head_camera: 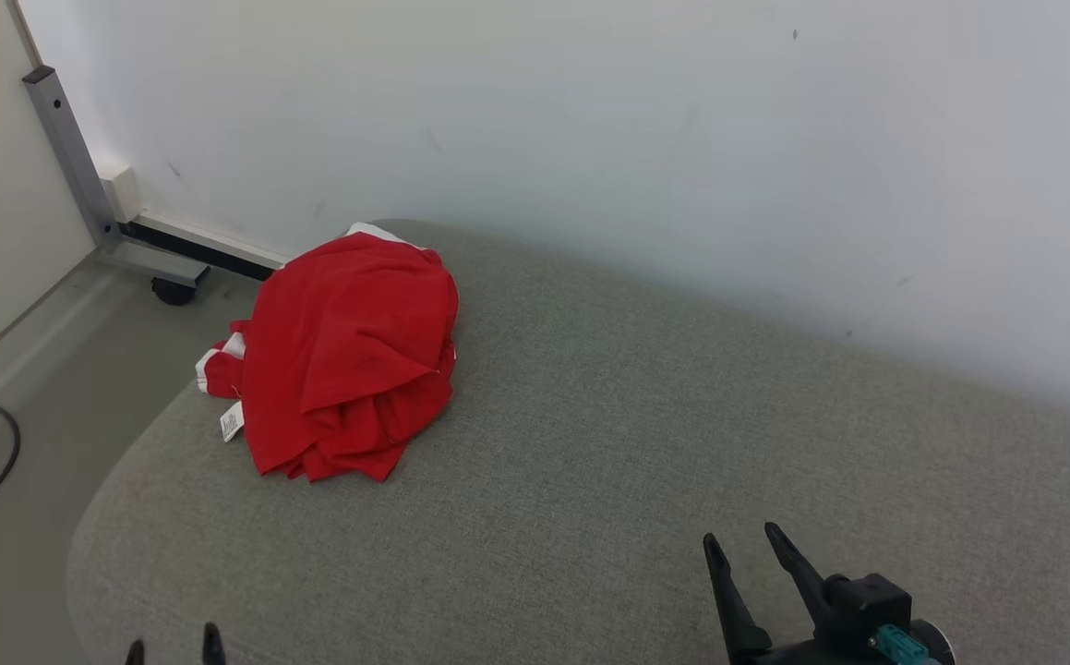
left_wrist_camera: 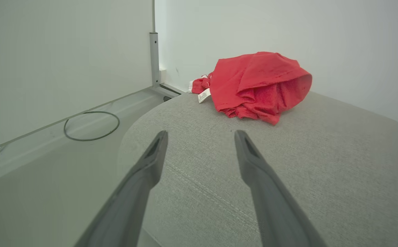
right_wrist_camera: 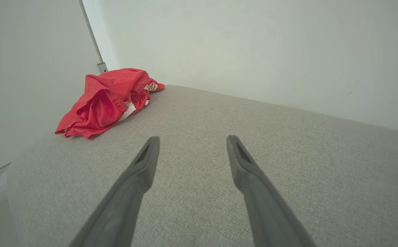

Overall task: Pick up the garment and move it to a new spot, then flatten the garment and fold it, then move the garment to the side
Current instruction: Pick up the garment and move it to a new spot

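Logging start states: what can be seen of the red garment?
The garment is thin-looking red cloth with white trim and a small white tag at its left edge. It lies crumpled in a heap, neither flat nor folded, on the grey cushion near its far left corner, by the wall. The left end effector and right end effector, both open, are apart from it.

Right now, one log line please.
garment crumpled, untouched, cushion far left | left gripper jaws open | right gripper jaws open

Garment (head_camera: 350,356) lies on cushion's (head_camera: 636,443) far-left corner, beside wall (head_camera: 590,111)
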You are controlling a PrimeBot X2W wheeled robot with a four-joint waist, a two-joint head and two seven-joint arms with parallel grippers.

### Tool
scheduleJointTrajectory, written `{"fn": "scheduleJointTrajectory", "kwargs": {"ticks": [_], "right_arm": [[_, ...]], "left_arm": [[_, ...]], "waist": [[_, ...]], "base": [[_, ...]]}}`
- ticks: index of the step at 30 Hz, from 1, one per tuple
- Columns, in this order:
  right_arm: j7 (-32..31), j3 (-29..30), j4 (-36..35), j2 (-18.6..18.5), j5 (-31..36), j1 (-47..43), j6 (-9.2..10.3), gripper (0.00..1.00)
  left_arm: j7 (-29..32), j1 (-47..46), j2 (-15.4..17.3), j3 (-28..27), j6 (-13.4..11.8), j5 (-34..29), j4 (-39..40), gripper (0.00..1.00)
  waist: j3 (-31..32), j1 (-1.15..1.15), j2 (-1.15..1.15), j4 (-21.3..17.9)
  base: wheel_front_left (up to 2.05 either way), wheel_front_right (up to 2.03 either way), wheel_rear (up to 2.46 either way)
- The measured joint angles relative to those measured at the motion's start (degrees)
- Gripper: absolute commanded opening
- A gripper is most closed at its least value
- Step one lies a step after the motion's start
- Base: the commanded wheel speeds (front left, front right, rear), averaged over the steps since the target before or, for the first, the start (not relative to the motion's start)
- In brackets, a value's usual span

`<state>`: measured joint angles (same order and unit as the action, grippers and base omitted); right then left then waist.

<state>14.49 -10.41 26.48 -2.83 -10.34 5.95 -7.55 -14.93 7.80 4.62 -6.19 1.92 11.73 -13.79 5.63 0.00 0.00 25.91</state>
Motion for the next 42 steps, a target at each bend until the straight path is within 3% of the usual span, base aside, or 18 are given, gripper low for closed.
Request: {"fn": "scheduleJointTrajectory", "kwargs": {"ticks": [8, 15, 19, 26, 32, 38, 39, 40, 42], "right_arm": [[-1.31, 2.43, -3.43, -0.01, 3.37, -2.41, 0.0, 1.0], [-10.01, 0.74, -18.48, -0.56, 9.87, -3.84, 0.0, 1.0], [-14.36, 1.99, -28.06, -3.85, 11.32, -6.33, 0.0, 1.0], [-18.12, 3.12, -40.1, -6.24, 11.48, -8.9, 0.0, 1.0], [-19.59, 3.64, -44.86, -6.82, 11.47, -10.17, 0.0, 1.0], [-20.03, 3.97, -45.88, -6.92, 11.36, -10.81, 0.0, 1.0], [-20.01, 3.81, -45.62, -6.84, 11.23, -10.76, 0.0, 1.0], [-19.97, 3.58, -45.36, -6.76, 11.03, -10.68, 0.0, 1.0], [-19.67, 2.96, -44.61, -6.48, 10.84, -10.41, 0.0, 1.0]], "left_arm": [[8.9, -20.11, 1.2, 5.03, 3.38, 1.44, -12.6, 1.0], [13.25, -34.42, 4.37, 3.52, 4.6, 5.94, -23.2, 1.0], [13.84, -42.51, 4.91, 3.13, 4.72, 7.75, -27.08, 1.0], [17.03, -53.64, 5.56, 2.25, 5.14, 11.32, -33.83, 1.0], [20.39, -58.48, 6.25, 1.11, 5.14, 14.05, -39.23, 1.0], [21.73, -60.3, 7.22, 0.32, 2.65, 15.14, -42.68, 1.0], [20.95, -60.51, 7.49, 0.29, 2.22, 15.04, -42.83, 0.76], [20.48, -60.72, 7.81, 0.41, 2.14, 14.92, -42.95, 0.0], [19.26, -60.84, 8.25, 0.68, 2.11, 14.54, -43.07, 0.0]], "waist": [[-1.03, 0.0, 0.0, 0.28], [-4.6, 0.0, 0.0, 0.16], [-8.4, 0.01, 0.0, -0.38], [-17.24, 0.01, 0.01, -2.93], [-24.92, 0.02, 0.01, -6.51], [-29.83, 0.03, 0.02, -10.02], [-30.26, 0.02, 0.02, -10.62], [-30.58, 0.02, 0.02, -11.21], [-30.98, 0.01, 0.01, -12.3]], "base": [[0.0, 0.0, 0.0], [0.0, 0.0, 0.0], [0.0, 0.0, 0.0], [0.0, 0.0, 0.0], [0.0, 0.0, 0.0], [0.0, 0.0, 0.0], [0.0, 0.0, 0.0], [0.0, 0.0, 0.0], [0.0, 0.0, 0.0]]}}
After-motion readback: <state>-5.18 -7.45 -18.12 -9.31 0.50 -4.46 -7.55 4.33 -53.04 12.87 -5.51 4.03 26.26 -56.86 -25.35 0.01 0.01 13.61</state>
